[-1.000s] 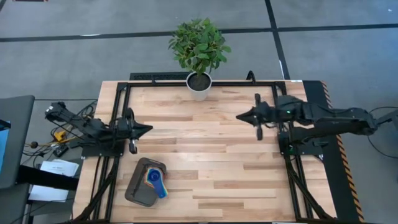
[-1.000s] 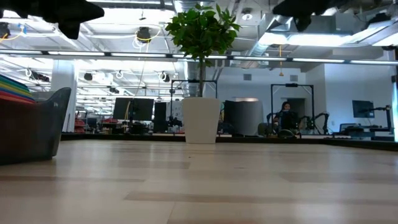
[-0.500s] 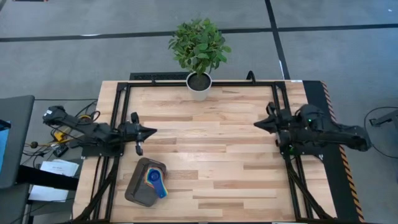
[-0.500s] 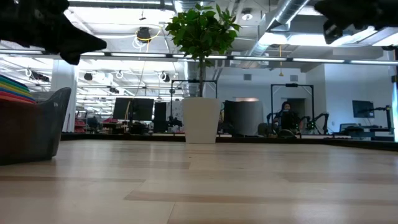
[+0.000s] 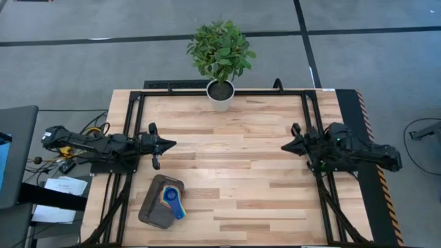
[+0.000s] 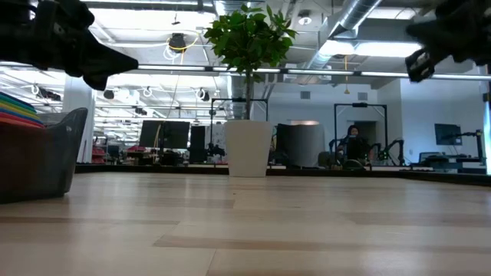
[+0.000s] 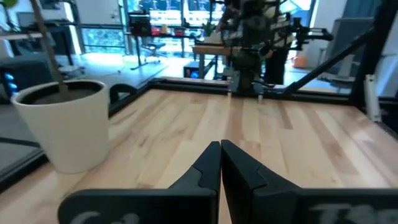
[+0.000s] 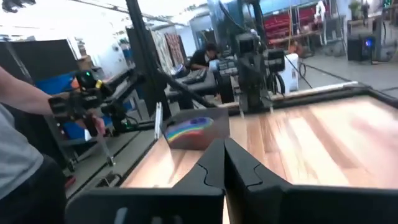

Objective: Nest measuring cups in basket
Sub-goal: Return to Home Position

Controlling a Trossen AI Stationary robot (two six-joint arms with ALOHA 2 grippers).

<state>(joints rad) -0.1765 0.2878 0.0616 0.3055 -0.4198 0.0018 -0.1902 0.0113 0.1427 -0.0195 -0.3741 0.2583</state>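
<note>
1. My left hand (image 5: 167,145) hangs over the left side of the tabletop (image 5: 234,172). Its fingers are pressed together on nothing, since there is nothing loose for it to carry.
2. My right hand (image 5: 285,147) sits opposite at the right side, likewise pressed together and empty, well apart from the work.
3. The measuring cups (image 5: 169,198) lie nested as one stack inside the dark grey basket (image 5: 150,212) near the left front corner, so I judge the nesting done.
4. The white plant pot (image 5: 220,96) stands at the far edge, out of both arms' way.

The measuring cups (image 5: 170,198) are sitting nested in the basket (image 5: 152,213), near left on the table (image 5: 241,172) (the plant pot (image 5: 220,97) is standing far, centre).
</note>
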